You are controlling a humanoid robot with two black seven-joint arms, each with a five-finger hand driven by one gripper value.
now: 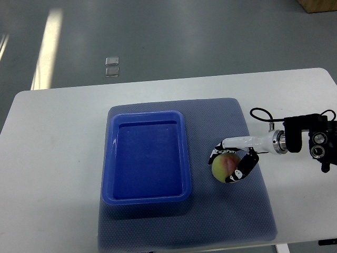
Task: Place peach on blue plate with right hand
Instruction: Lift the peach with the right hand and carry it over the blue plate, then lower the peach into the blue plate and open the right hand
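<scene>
Filling most of the view, a white table (pixel 52 158) carries a dark blue mat (pixel 247 211), and on the mat sits the blue plate (pixel 108 174), really a shallow rectangular tray with a raised rim, bare inside. To its right, just beside the rim but not touching it, the peach (pixel 224 166) rests on the mat, yellow-green with a reddish blush. The right hand (pixel 235 163) reaches in from the right edge on a white and black arm with a looped cable behind it; the left arm does not show at all. The fingers (pixel 245 169) curl around the peach, black tips wrapping its right and lower side while another part of the hand arches over its top left, so the fruit sits inside the grasp rather than next to it. Whether the grip is already firm cannot be read from here, though the hand looks closed on the fruit. The step in hand seems to be securing and lifting. Doing it well probably means holding evenly, since a round peach can roll out of a lopsided pinch, raising it high enough to clear the tray's rim, carrying it left over the flat middle, and lowering it before letting go so it does not bounce or roll.
</scene>
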